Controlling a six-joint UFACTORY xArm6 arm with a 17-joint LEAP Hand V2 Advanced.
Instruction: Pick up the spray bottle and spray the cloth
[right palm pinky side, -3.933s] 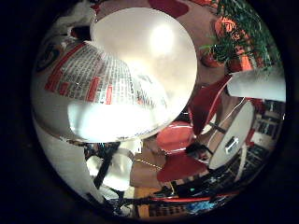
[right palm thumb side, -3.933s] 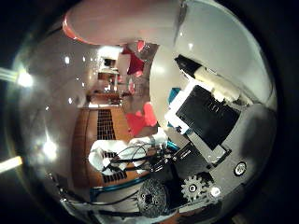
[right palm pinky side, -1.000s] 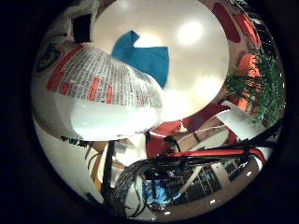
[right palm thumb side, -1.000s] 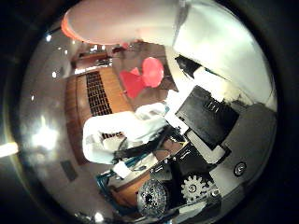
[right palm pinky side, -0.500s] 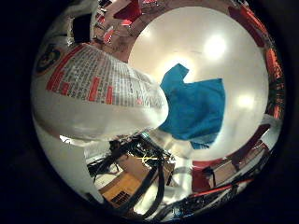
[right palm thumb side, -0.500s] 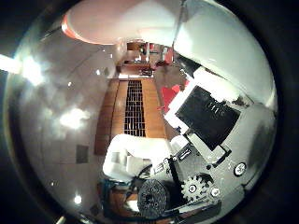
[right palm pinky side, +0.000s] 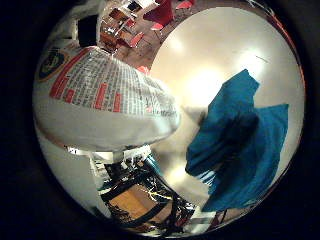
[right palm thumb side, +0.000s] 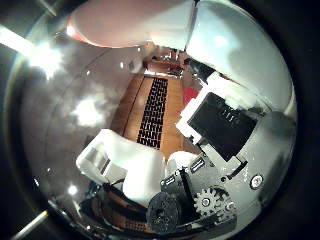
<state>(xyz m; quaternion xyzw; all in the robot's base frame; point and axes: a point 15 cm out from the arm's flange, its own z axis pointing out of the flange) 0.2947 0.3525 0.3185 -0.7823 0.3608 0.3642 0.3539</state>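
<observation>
The spray bottle (right palm pinky side: 95, 100), white with a red and white printed label, fills much of the little finger side palm view and lies close against the palm. Its white body also shows in the thumb side palm view (right palm thumb side: 140, 25). My right hand (right palm thumb side: 228, 125) has its white and black fingers curled round the bottle. The blue cloth (right palm pinky side: 240, 140) lies crumpled on the round white table (right palm pinky side: 210, 60), beyond the bottle and a short way off.
Red chairs (right palm pinky side: 155, 15) stand past the table's far edge. The thumb side palm view shows a wooden wall panel, bright ceiling lights, and the white arm (right palm thumb side: 130, 165) beside the hand's geared parts.
The camera has swung with the hand, so the cloth now looks larger and closer. The bottle stays held the same way against the palm.
</observation>
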